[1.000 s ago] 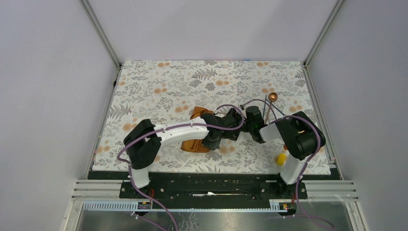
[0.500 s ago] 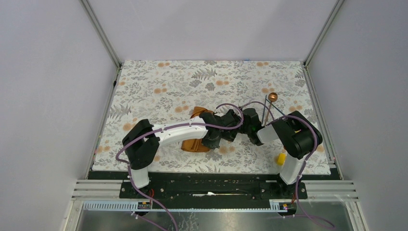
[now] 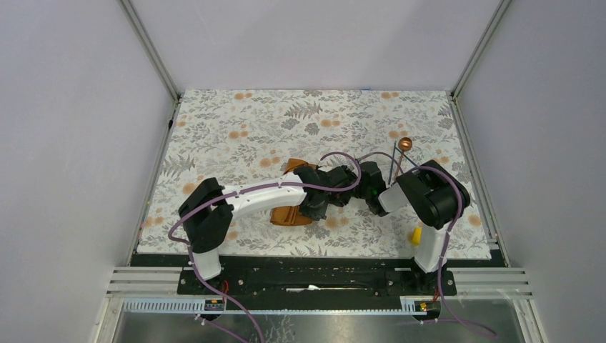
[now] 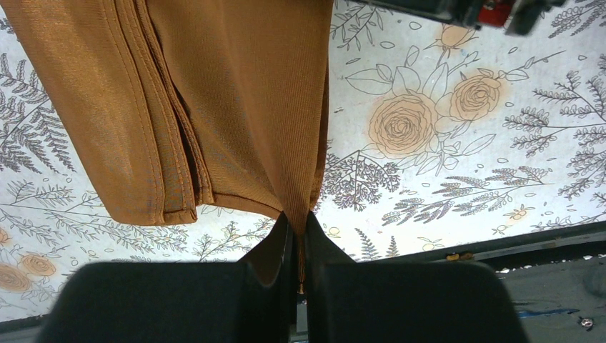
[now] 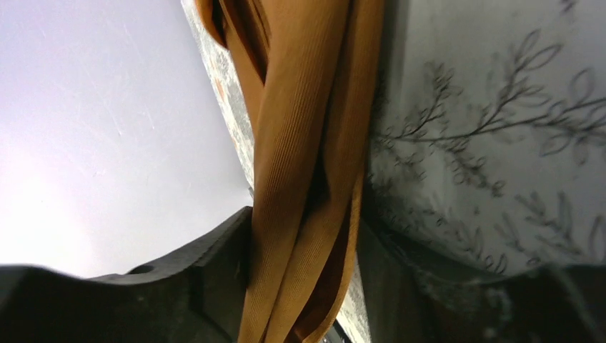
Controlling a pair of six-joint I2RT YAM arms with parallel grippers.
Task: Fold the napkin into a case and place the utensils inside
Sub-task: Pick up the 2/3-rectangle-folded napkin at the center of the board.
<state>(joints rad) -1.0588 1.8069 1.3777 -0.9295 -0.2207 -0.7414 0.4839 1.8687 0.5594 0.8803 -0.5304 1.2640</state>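
Left gripper [image 4: 299, 223]: jaws pressed together on the napkin [image 4: 236, 107] edge. Right gripper [image 5: 304, 229]: jaws closing around a bunched fold of it. Napkin sits partly folded mid-table [image 3: 236, 121], under both wrists. Utensils [image 3: 397, 158] lie apart on its right, copper spoon bowl farthest away.

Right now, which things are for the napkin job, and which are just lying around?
For the job: napkin, pinched in the left fingers; spoon; dark sticks beside it.
Just lying about: yellow block; flowery tablecloth.
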